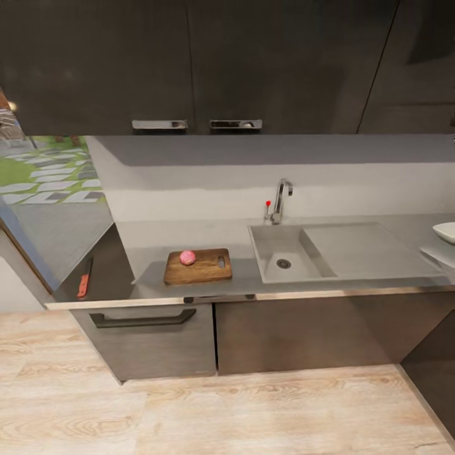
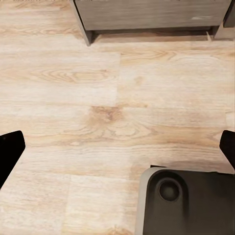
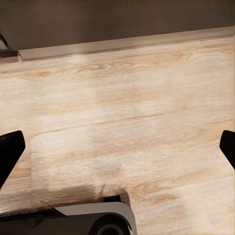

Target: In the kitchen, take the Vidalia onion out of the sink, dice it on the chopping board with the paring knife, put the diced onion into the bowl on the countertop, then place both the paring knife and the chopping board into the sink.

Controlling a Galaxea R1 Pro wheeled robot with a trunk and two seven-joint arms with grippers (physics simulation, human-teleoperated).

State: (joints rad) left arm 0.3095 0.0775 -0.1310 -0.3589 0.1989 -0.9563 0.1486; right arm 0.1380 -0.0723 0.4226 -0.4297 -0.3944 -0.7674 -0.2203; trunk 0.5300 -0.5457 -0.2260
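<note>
The wooden chopping board [image 1: 205,268] lies on the grey countertop [image 1: 151,237], left of the sink [image 1: 268,243]. A round pinkish Vidalia onion [image 1: 187,257] rests on the board's left half. The paring knife [image 1: 84,279], with its red-orange handle, lies on the darker counter section at the far left, near the front edge. Only part of the white bowl [image 1: 445,232] shows, at the right edge of the counter. My left gripper [image 2: 117,147] and right gripper [image 3: 117,147] both hang over the wood floor, fingers spread wide with nothing between them.
A chrome faucet [image 1: 280,200] stands behind the sink, whose draining area [image 1: 363,249] extends right. Grey lower cabinets [image 1: 151,341] with a dark drawer handle sit below. Dark upper cabinets [image 1: 189,63] hang overhead. Light wood floor [image 1: 221,411] lies before the counter. My base [image 2: 186,203] shows below the left gripper.
</note>
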